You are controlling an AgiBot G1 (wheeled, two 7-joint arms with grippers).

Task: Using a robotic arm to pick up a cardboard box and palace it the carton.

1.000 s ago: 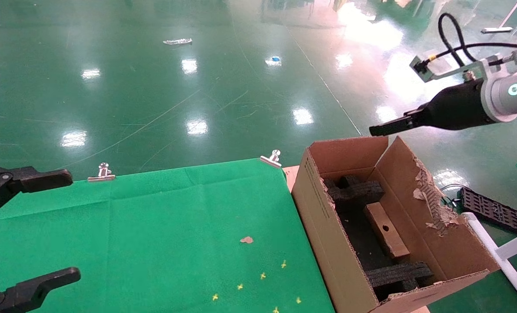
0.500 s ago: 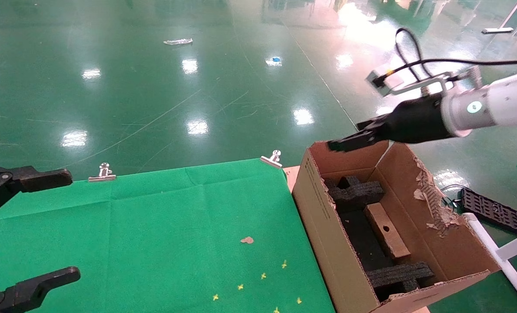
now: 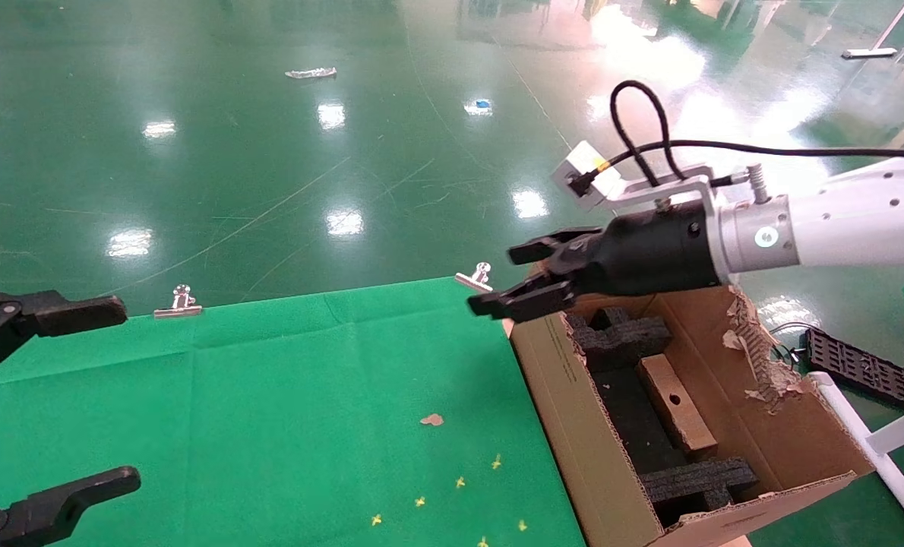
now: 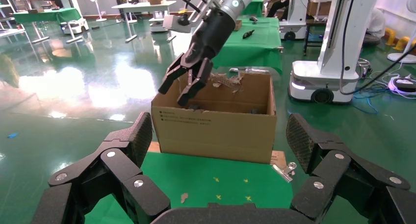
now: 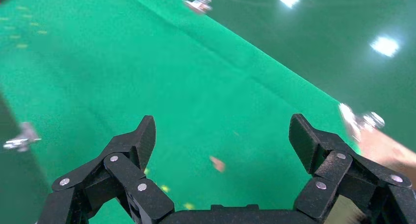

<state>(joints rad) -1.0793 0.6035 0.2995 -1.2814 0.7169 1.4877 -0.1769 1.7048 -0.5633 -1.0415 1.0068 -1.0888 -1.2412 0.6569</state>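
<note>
The cardboard box [image 3: 676, 410], small, brown, with a round hole in its edge, lies inside the carton [image 3: 573, 403] between black foam blocks [image 3: 623, 334]. The robotic arm is my right one; its gripper [image 3: 507, 279] hangs open and empty above the carton's far left corner, reaching over the green cloth's edge. The left wrist view shows this gripper [image 4: 179, 89] above the carton [image 4: 216, 131]. In its own view the right gripper [image 5: 223, 136] has only cloth below it. My left gripper [image 3: 95, 399] is parked open at the table's left edge.
A green cloth [image 3: 270, 395] covers the table, held by metal clips [image 3: 178, 302] [image 3: 476, 277]. A brown scrap [image 3: 431, 418] and small yellow crosses [image 3: 459, 482] lie on it. Right of the carton are a black grid tray [image 3: 858, 365] and white pipes [image 3: 877, 448].
My right arm has swung left, from beyond the carton's right side to over its far left corner, and its fingers now stand apart. The left arm and the cardboard box have not moved.
</note>
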